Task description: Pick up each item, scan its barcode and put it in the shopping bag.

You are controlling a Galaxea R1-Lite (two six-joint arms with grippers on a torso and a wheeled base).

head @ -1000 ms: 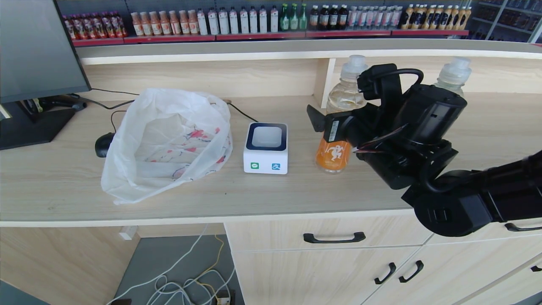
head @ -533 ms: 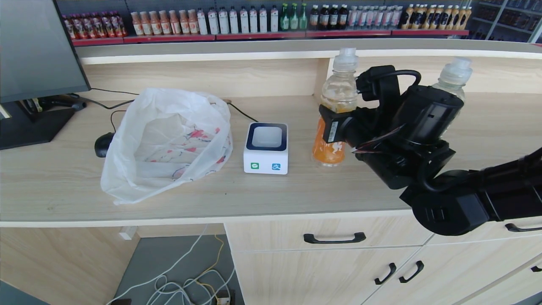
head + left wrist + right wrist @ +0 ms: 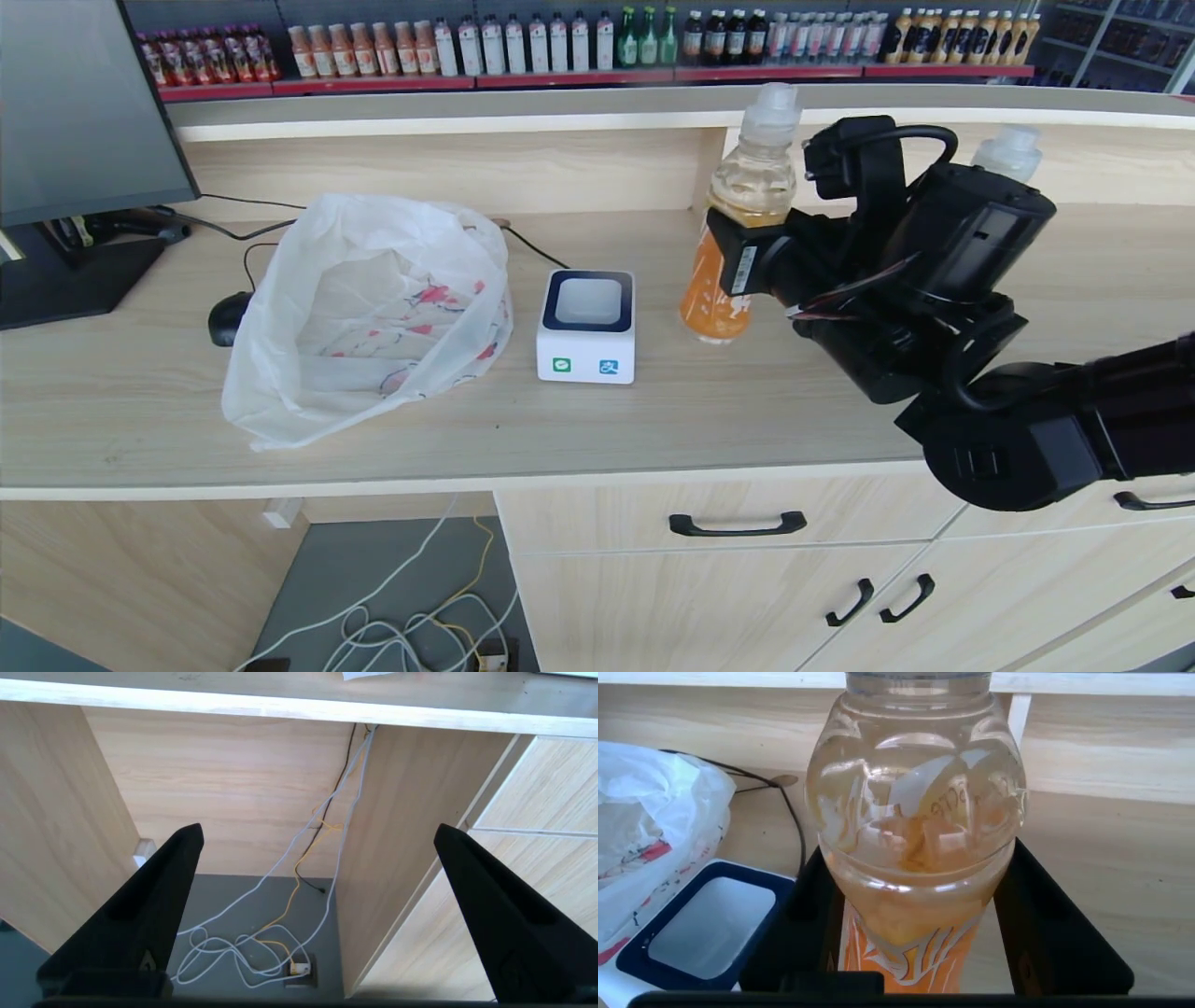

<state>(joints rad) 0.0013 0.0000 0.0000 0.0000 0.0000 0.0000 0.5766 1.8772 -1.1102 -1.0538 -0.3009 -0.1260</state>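
My right gripper (image 3: pixel 747 266) is shut on an orange-labelled drink bottle (image 3: pixel 733 233) with a clear top and pale cap, held upright and lifted off the counter, just right of the white barcode scanner (image 3: pixel 586 327). The right wrist view has the bottle (image 3: pixel 915 849) between the dark fingers (image 3: pixel 1055 933), with the scanner (image 3: pixel 705 929) below and beside it. The white shopping bag (image 3: pixel 369 308) lies open left of the scanner. A second bottle (image 3: pixel 1006 149) stands behind my right arm. My left gripper (image 3: pixel 313 915) is open in front of the counter, facing cables on the floor.
A monitor (image 3: pixel 84 112) on its stand and a black mouse (image 3: pixel 227 319) sit at the counter's left end. A raised back ledge (image 3: pixel 467 126) borders the counter. Drawers with black handles (image 3: pixel 738 525) lie under the front edge. Shelves of bottles (image 3: pixel 597 42) line the room behind.
My right gripper closed on the orange bottle, lifted it off the counter and carried it slightly left toward the scanner. The bag and scanner stayed put.
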